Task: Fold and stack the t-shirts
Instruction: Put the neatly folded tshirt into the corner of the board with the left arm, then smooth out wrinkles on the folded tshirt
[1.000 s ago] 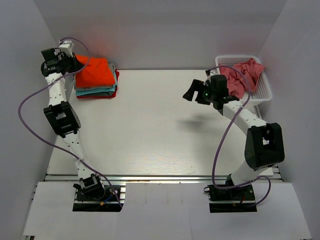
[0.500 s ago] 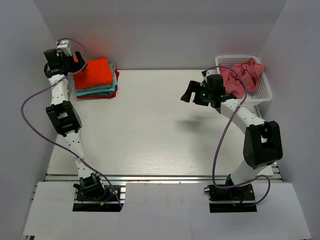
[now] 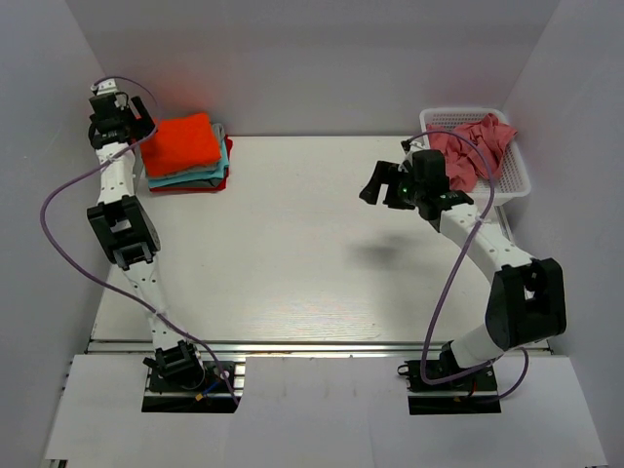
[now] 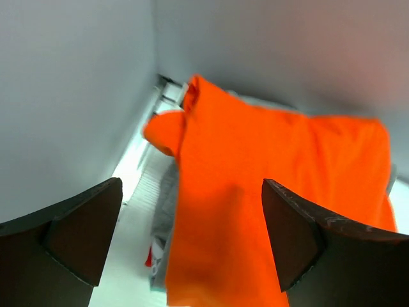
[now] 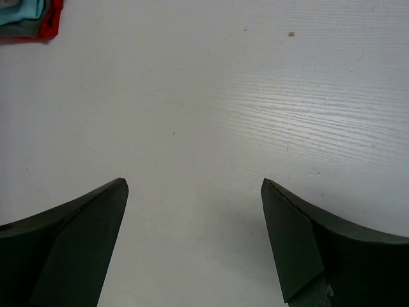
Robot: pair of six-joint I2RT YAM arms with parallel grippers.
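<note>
A folded orange-red t-shirt (image 3: pixel 182 144) lies on top of a stack of folded grey, teal and red t-shirts (image 3: pixel 200 179) at the table's back left. My left gripper (image 3: pixel 136 130) hangs open just left of the stack, above its edge. In the left wrist view the orange-red t-shirt (image 4: pixel 275 179) lies flat below the open left gripper (image 4: pixel 192 188), nothing held. My right gripper (image 3: pixel 375 182) stands open over bare table, right of centre. In its own view the right gripper (image 5: pixel 195 185) is empty. A dusty pink t-shirt (image 3: pixel 470 148) lies crumpled in the basket.
The white mesh basket (image 3: pixel 518 181) stands at the back right, close behind the right arm. White walls close in the left, back and right. A corner of the t-shirt stack (image 5: pixel 25 16) shows at the top left of the right wrist view.
My left gripper opened and let go of the orange-red t-shirt, then drew back to the left. The shirt now rests on the stack. The right arm shifted slightly right.
</note>
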